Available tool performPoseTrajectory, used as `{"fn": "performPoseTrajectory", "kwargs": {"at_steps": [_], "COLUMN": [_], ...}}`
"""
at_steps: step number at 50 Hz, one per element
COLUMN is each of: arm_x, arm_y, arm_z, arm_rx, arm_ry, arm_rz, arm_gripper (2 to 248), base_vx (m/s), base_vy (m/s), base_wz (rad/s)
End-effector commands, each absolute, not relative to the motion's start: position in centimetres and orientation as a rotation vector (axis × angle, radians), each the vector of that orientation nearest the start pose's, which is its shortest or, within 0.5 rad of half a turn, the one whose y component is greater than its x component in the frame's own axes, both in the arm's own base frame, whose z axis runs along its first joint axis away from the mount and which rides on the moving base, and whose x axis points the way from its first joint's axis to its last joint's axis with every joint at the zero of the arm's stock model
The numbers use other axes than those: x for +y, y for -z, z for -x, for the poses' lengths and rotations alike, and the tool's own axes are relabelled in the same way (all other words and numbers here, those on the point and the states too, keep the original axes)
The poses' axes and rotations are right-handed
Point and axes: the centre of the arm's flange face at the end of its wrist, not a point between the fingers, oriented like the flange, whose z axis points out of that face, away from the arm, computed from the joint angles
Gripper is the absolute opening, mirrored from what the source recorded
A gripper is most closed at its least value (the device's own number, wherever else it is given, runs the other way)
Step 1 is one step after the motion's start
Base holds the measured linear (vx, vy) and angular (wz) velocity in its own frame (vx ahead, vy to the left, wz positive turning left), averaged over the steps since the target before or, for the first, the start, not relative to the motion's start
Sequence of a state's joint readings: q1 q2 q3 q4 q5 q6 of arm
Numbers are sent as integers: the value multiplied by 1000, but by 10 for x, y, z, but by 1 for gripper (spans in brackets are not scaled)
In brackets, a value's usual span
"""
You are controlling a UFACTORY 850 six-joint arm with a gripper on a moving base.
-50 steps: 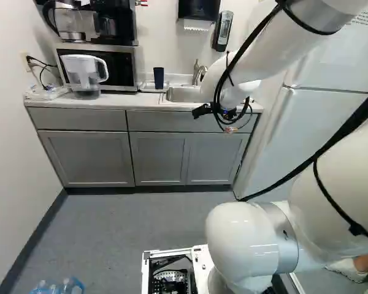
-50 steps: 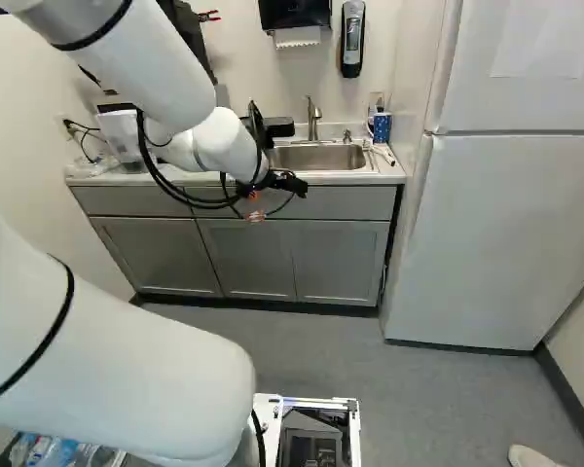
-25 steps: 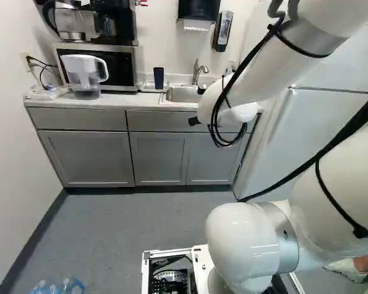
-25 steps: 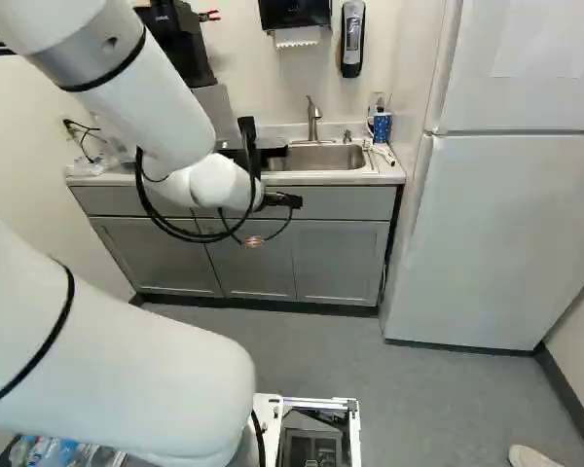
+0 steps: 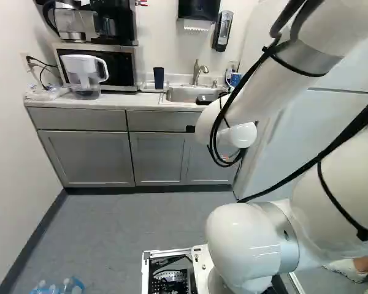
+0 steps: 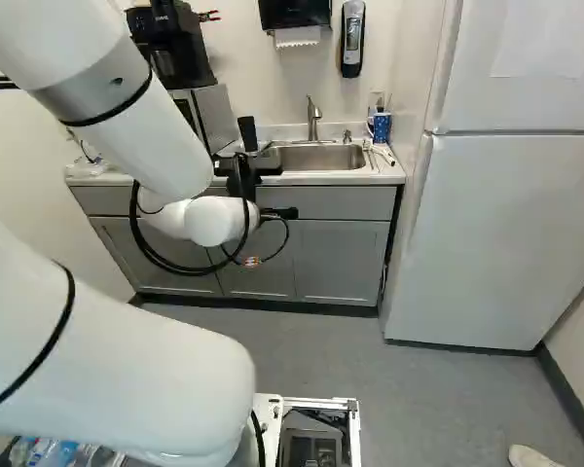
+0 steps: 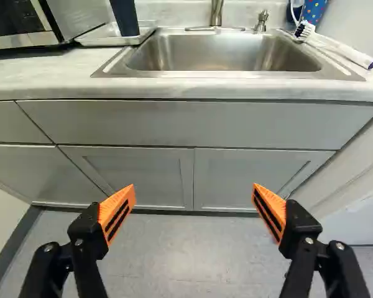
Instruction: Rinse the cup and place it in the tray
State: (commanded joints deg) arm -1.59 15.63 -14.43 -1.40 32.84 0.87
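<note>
Reaching toward the counter: white jointed robot arm (image 6: 136, 126), with a black two-fingered gripper (image 6: 246, 165) at its end. Spread wide at the end effector, orange ribbed pads (image 7: 117, 213) set well apart and facing each other, with grey cabinet doors (image 7: 252, 177) seen between and beyond.

Well clear of the pads, at eleven o'clock from the gripper: dark blue tapering cup (image 7: 125, 17), standing in the shallow whitish tray (image 7: 90, 40). Set just beside the stainless steel sink (image 7: 224, 53), at its nine to ten o'clock.

Around the sink, taking twelve as the wall side: brushed metal faucet (image 7: 216, 12) at twelve, small metal pump (image 7: 262, 20) at one, bright blue patterned cup (image 7: 314, 9) at two, white-handled brush (image 7: 348, 51) lying near three.

Farther along the pale counter (image 5: 119, 102), at ten to eleven o'clock in the left base view: silver and black microwave (image 5: 119, 68), with a white-topped clear pitcher (image 5: 84, 76) close in front. At three o'clock in the right base view, tall white refrigerator (image 6: 506, 233).
</note>
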Motion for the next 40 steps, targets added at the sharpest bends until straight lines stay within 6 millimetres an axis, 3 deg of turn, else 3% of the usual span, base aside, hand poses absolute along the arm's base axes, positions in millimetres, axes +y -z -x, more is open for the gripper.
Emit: {"fn": "performPoseTrajectory", "kwargs": {"at_steps": [40], "arm_x": [-1], "arm_y": [-373], "arm_z": [-281], "arm_rx": [4], "arm_ry": [1787], "arm_rz": [2584], "arm_gripper": [247], "base_vx": [0], "base_vy": [0], "base_wz": [0]}}
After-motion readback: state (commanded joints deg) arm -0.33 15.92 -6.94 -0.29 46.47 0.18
